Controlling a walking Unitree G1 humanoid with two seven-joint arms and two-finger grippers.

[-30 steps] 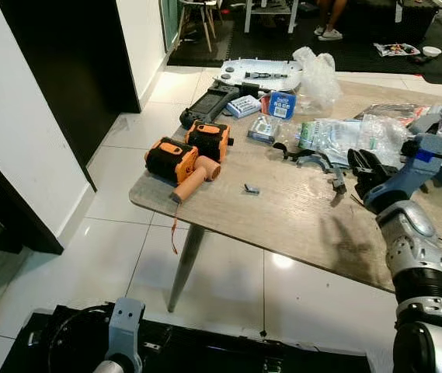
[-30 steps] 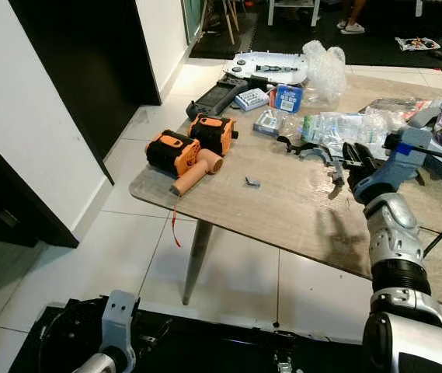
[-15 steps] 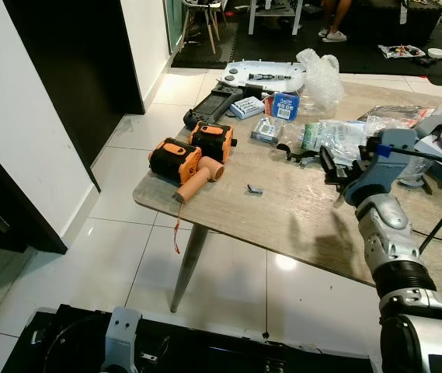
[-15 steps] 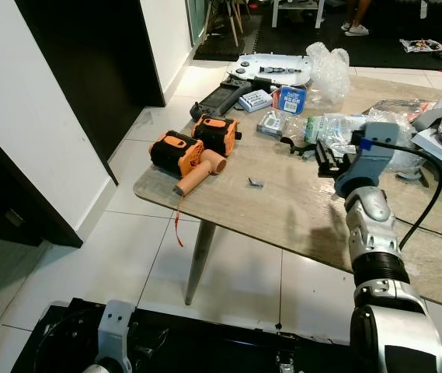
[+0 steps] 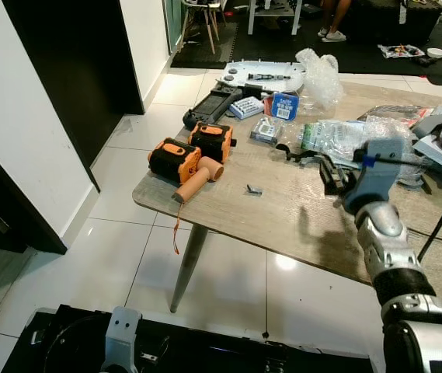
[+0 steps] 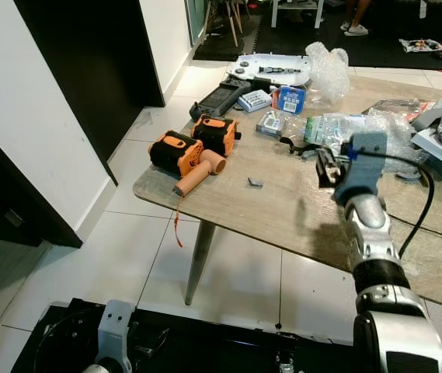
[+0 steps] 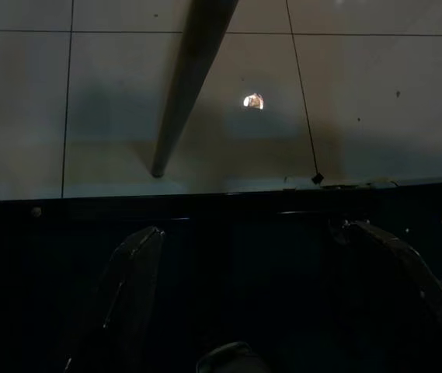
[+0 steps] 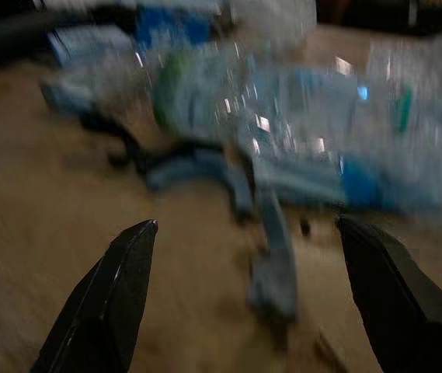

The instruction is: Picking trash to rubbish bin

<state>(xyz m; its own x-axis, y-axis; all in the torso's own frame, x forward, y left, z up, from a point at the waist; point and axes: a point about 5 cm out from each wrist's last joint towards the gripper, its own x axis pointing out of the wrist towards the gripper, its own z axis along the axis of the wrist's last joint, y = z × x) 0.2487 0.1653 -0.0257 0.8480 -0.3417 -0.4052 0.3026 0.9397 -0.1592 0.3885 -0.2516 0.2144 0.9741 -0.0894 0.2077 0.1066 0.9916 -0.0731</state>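
Wooden table: cluttered, on a white tiled floor.
Right gripper: raised over the table, fingers spread apart, holding nothing.
Clear plastic wrapper: the trash, crumpled, just beyond the right gripper on the tabletop.
Two orange-and-black tools: well to the gripper's left, at the table corner.
Grey bracket: blurred, lying between the open fingers' line of sight.
Small grey piece: left of the gripper.
Left gripper: idle and low over the floor, fingers apart.
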